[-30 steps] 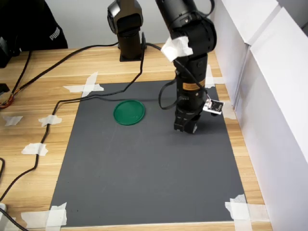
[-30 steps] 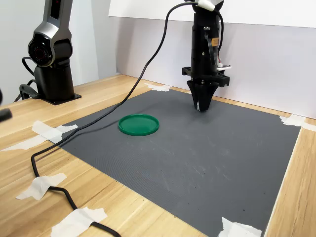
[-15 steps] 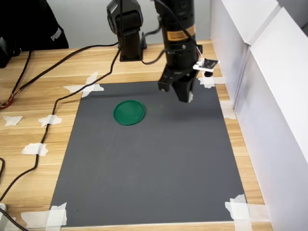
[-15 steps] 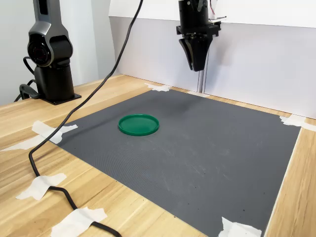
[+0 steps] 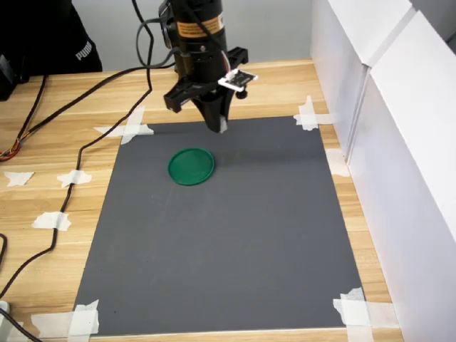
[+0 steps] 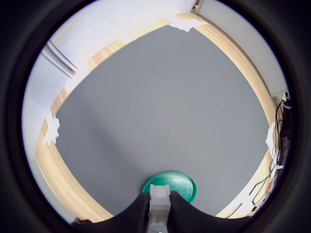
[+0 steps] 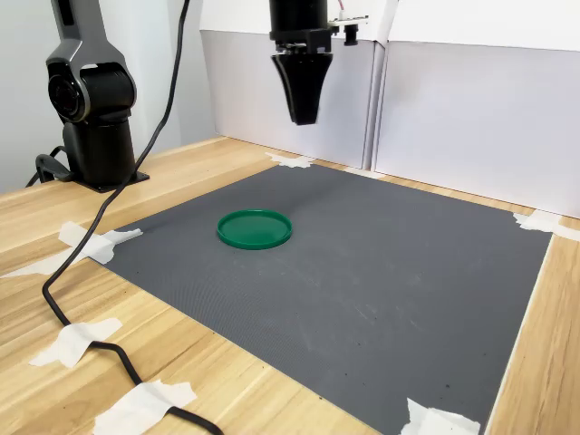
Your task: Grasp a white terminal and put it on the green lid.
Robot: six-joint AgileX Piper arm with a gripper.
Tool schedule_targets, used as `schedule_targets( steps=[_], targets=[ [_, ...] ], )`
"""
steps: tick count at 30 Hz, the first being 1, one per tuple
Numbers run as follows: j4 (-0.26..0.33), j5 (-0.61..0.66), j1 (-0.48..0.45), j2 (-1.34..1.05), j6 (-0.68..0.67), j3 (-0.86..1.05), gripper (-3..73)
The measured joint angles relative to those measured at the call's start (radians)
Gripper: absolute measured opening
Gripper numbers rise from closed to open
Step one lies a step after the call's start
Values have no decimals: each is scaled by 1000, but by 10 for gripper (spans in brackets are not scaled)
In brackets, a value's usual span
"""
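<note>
The green lid [image 5: 191,167] lies flat on the dark grey mat [image 5: 235,235], toward the mat's far left in the first exterior view; it also shows as the green lid [image 7: 255,229] and the green lid [image 6: 181,183]. My gripper [image 5: 220,126] hangs high in the air, a little beyond and to the right of the lid in the first exterior view, fingers pointing down. It is shut on the white terminal [image 6: 159,203], a tiny ridged block pinched between the black fingertips. In the second exterior view the gripper [image 7: 304,116] is well above the mat.
White panels [image 5: 385,121] wall off the first exterior view's right side. The arm's base [image 7: 95,118] stands on the wooden table [image 5: 71,135] behind the mat. A black cable [image 7: 82,245] trails across the table's left. Tape pieces [image 5: 128,127] hold the mat corners.
The gripper rose from near the mat's right side with the white terminal and swung left in the first exterior view, now high and close to the green lid.
</note>
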Motion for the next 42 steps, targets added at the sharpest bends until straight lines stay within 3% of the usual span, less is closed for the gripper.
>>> schedule_targets(
  steps=[10, 24, 34, 42],
  targets=[
    [-51, -86, -84, -15, -44, 142, 88],
    [-76, -289, -89, -15, -44, 291, 88],
    [-76, -308, -89, 43, -7, 295, 88],
    [-109, -339, -93, 54, 28, 295, 88]
  ],
)
